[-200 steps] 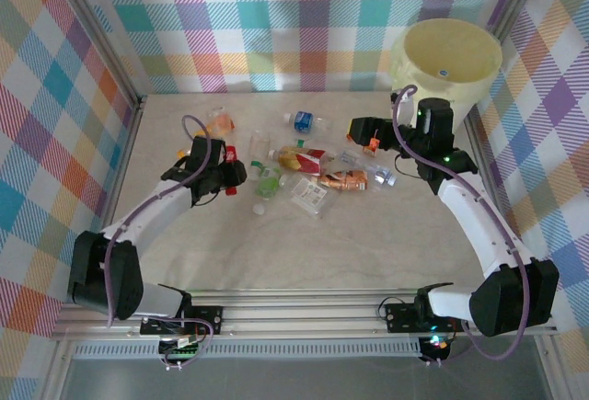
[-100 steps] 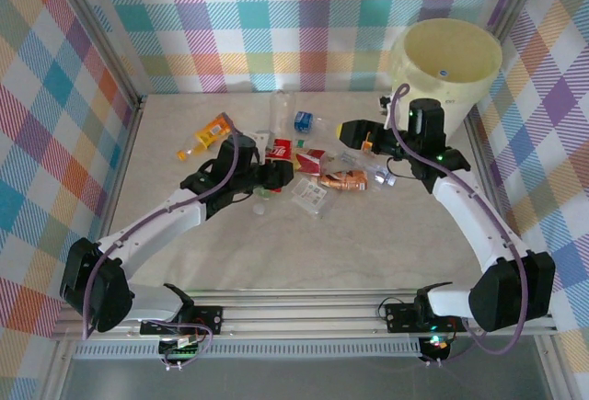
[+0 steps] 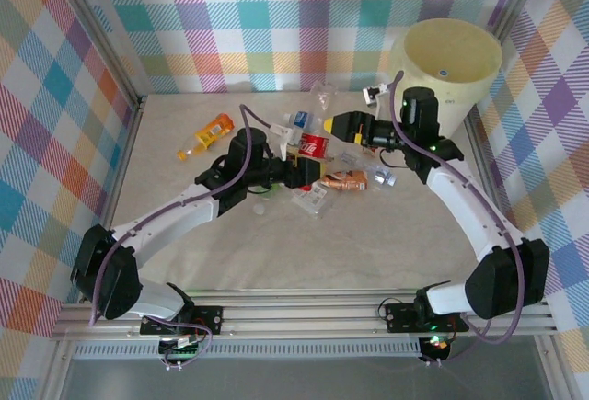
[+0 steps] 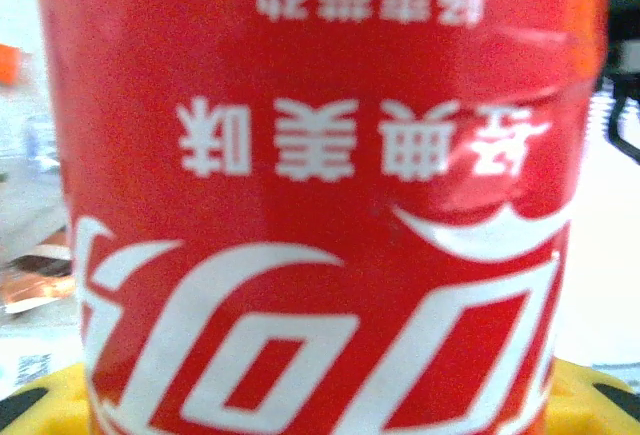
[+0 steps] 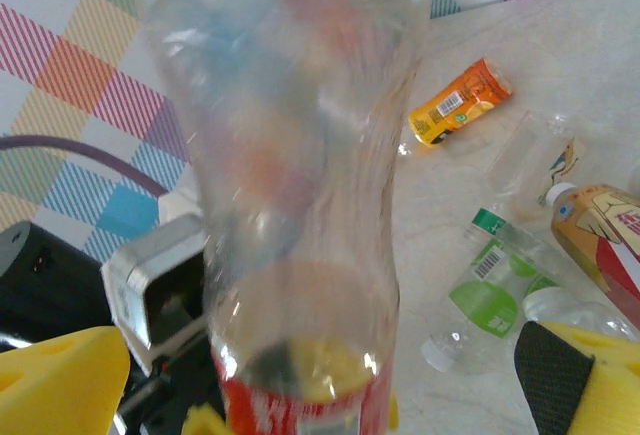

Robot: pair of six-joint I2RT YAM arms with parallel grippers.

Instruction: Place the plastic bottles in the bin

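Plaid-walled enclosure, pale marbled desk [image 3: 368,262]. Red-label bottle [image 3: 316,145] lifted off the desk toward the middle-back, clamped at the label band by left end effector [image 4: 318,402]. Yellow pads close against both sides in the left wrist view. Right end effector [image 5: 325,380] spread wide, one finger on either side of the same bottle's clear section, not closed on it. Looks like a pass from left to right, toward the bin side.

Handling, by judgement: no liquid seen, so very light. Thin-walled and springy; clear part slick, liable to buckle or squirt out under a hard pinch. Best hold at the label band or near the neck, where stiffer.

Bin [image 3: 460,41] at the far right corner, just behind the right arm. Mostly bare inside, one small blue-and-white item at the bottom, too small to identify. Other bottles loose on the desk: orange bottle [image 3: 210,131] far left, green-label bottle [image 5: 490,300], crushed cluster [image 3: 345,179] near the held one.
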